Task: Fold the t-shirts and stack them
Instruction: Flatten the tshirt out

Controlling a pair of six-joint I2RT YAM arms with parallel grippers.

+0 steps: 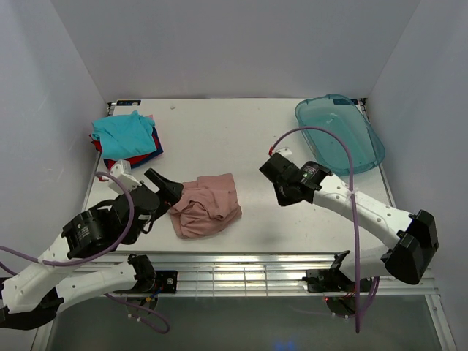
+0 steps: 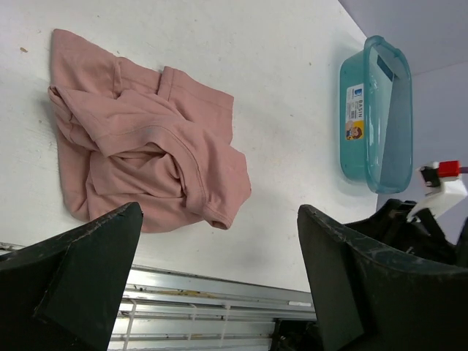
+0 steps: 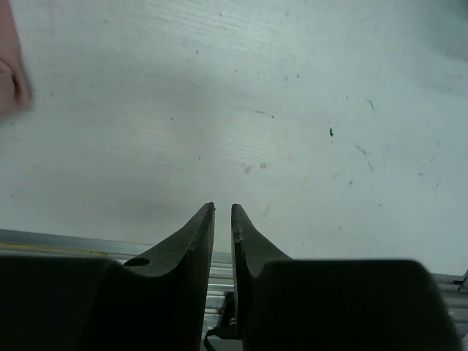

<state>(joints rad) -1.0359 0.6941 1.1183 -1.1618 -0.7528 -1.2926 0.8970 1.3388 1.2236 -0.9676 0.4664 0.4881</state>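
Far left of the table (image 1: 219, 131): folded stack (image 1: 126, 140), teal shirt (image 1: 121, 130) on top, red and dark-blue edges showing beneath. Your left gripper (image 1: 168, 196) hangs over the near left, fingers spread wide, nothing between them. Just to its right the pink shirt (image 1: 207, 206) lies crumpled and unfolded, mid-table near the front edge. Your right gripper (image 1: 280, 194) sits right of the shirt, apart from it, fingers pressed nearly together on nothing. Blue-green tray (image 1: 340, 131): far right corner.
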